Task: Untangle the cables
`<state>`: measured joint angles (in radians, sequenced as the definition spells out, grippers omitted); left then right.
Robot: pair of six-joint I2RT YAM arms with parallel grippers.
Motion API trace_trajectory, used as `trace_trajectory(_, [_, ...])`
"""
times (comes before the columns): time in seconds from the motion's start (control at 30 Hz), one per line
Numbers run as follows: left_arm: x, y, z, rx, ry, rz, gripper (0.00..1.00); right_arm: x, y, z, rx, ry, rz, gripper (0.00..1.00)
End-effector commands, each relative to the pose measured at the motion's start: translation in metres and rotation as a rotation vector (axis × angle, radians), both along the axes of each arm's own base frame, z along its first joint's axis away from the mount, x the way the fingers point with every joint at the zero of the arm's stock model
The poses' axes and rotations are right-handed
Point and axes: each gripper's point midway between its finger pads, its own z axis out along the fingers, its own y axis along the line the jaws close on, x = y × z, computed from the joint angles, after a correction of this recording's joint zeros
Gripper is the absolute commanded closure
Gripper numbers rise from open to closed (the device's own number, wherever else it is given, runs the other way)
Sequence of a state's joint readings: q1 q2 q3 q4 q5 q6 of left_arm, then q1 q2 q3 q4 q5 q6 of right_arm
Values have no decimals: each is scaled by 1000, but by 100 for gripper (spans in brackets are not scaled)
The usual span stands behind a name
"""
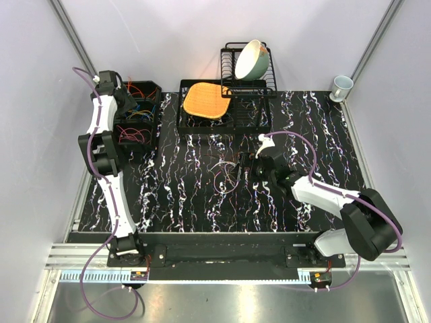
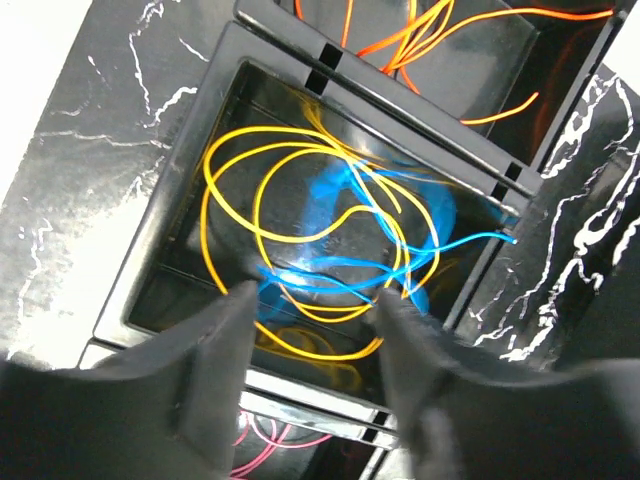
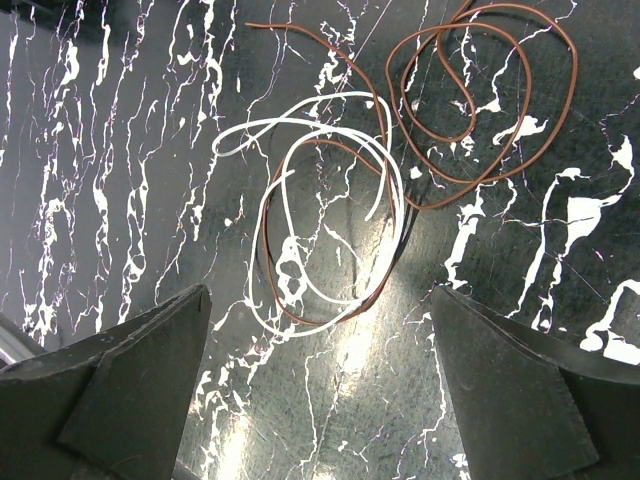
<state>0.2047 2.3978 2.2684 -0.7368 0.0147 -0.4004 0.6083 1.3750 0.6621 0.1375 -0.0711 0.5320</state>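
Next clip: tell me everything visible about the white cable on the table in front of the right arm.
The white cable is one thin, flexible, plastic-looking wire. It lies slack on the black marbled table in a few loose overlapping loops. A brown cable crosses it and follows part of its loop, so the two are tangled together. It sits just ahead of the right gripper, whose fingers stand wide open and do not touch it.

In the middle compartment of the black bin [image 2: 165, 200], the blue cable [image 2: 320, 200] is sharp and its course can largely be followed. In the next compartment, the orange cables [image 2: 405, 45] are cut by the picture's top edge. In the 3rd compartment, a pink cable [image 2: 290, 442] is mostly hidden behind the left gripper's fingers [image 2: 220, 350]. From above, the tangle [image 1: 225, 171] right of the bin is too small to tell its colours.
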Motion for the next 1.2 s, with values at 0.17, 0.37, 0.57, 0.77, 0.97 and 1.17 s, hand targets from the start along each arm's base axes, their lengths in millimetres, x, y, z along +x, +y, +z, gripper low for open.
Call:
trace_trajectory(0.17, [-12, -11, 133, 69, -238, 30, 22, 10, 4, 23, 51, -71, -11, 4])
trace_trajectory(0.37, [-29, -42, 190, 93, -336, -12, 19, 9, 4, 22, 52, -72, -11, 4])
trace_trajectory(0.57, [-51, -81, 214, 106, -367, -76, 18, 10, 3, 23, 53, -75, -14, 4])
trace_trajectory(0.77, [-82, -123, 201, 118, -324, -164, 18, 10, 3, 24, 55, -78, -14, 4])
trace_trajectory(0.97, [-120, -174, 170, 93, -279, -309, 18, 9, 3, 23, 54, -76, -14, 4])
trace_trajectory(1.17, [-168, -222, 117, 61, -180, -450, 20, 9, 3, 24, 53, -75, -14, 4])
